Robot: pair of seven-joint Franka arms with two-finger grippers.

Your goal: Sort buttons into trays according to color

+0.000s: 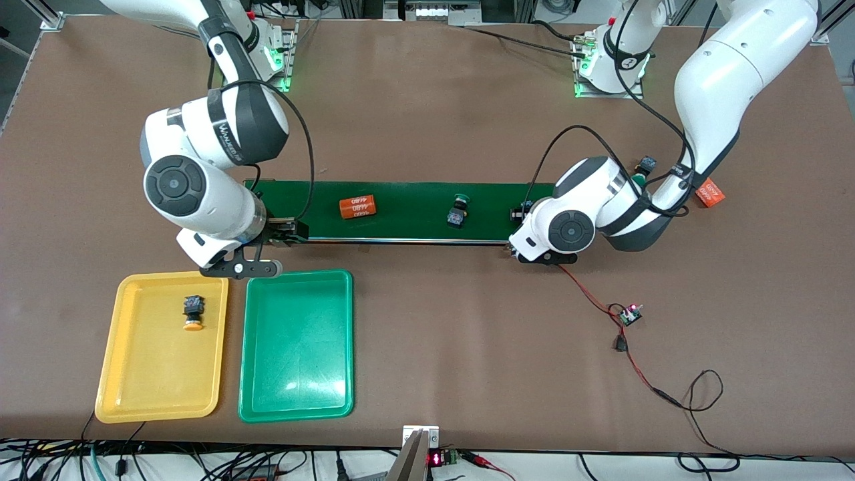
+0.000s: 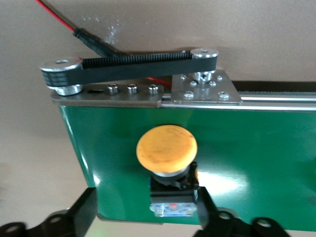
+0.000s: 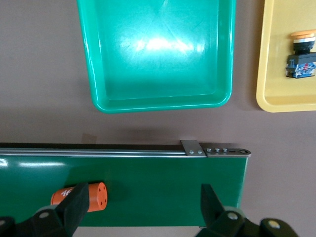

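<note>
Your left pincer stands apart around the yellow-capped button at the conveyor belt's end, mid-height in the front view, so one brushing finger tips it onto the table; the right pincer moves open toward the orange cylinder.

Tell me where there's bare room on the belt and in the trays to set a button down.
The green tray is bare throughout. The yellow tray is free nearer the camera than its yellow button. The belt is bare between the orange cylinder and the green button. The left pincer crowds its end.
</note>
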